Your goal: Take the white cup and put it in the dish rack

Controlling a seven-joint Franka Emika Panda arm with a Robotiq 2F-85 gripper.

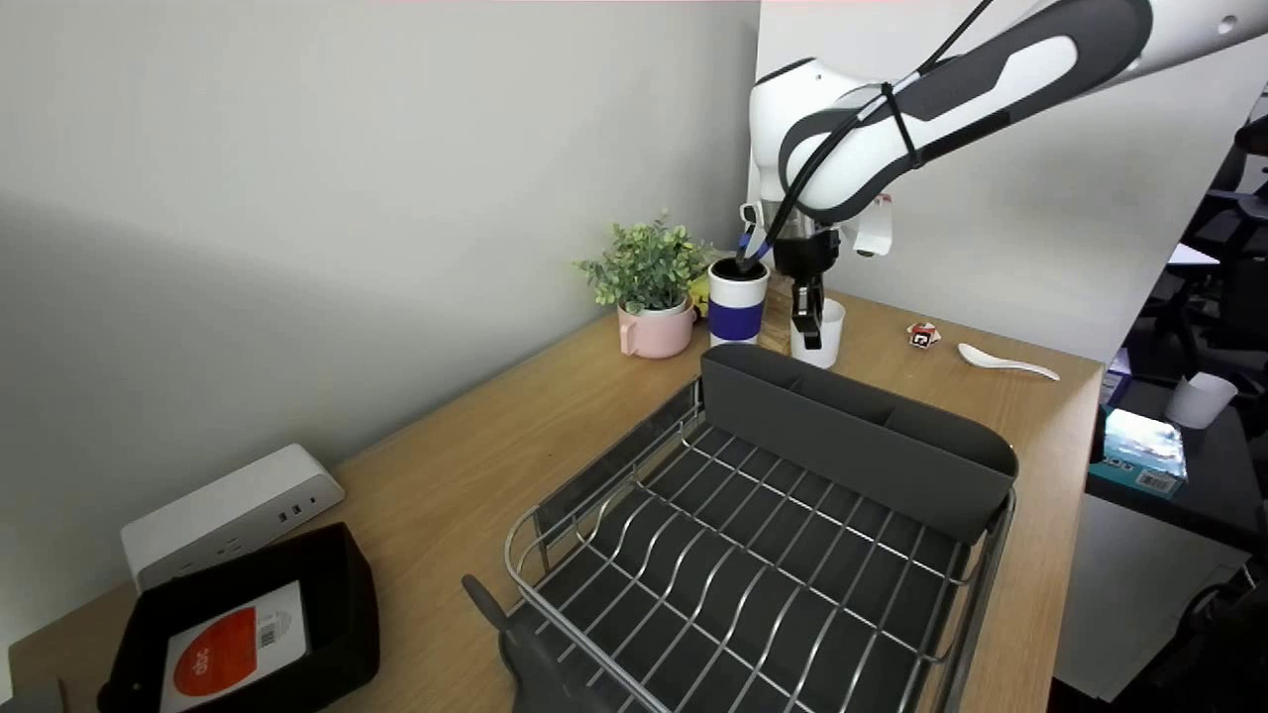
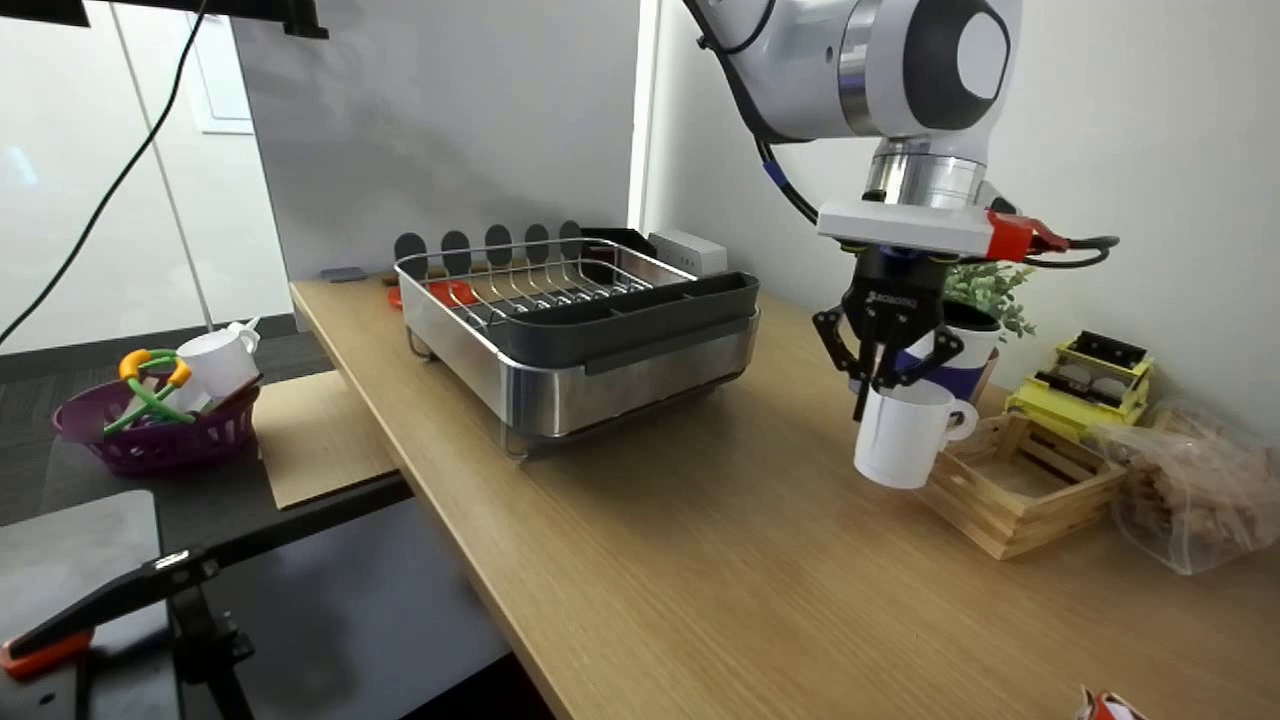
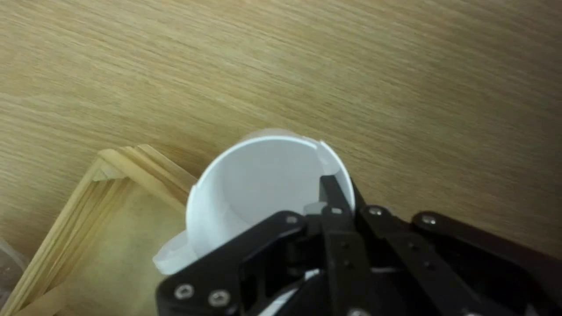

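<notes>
The white cup (image 2: 903, 440) has a handle and is upright with a slight tilt. It shows in an exterior view beside the plant pot (image 1: 830, 335) and from above in the wrist view (image 3: 263, 180). My gripper (image 2: 868, 392) is shut on the wall of the white cup, with one finger inside and one outside; this is clear in the wrist view (image 3: 347, 193). The cup looks raised off the table, but the gap is hard to judge. The dish rack (image 1: 773, 584) stands away from the gripper; its metal side shows in an exterior view (image 2: 630, 390). The rack's wire grid holds no dishes.
A grey utensil holder (image 1: 852, 436) forms the rack's end nearest the gripper. A white and blue mug (image 1: 736, 307) and a pink plant pot (image 1: 657, 332) stand close by the gripper. A wooden crate (image 2: 1010, 510) lies beside the cup. A white spoon (image 1: 1005, 364) lies near the table edge.
</notes>
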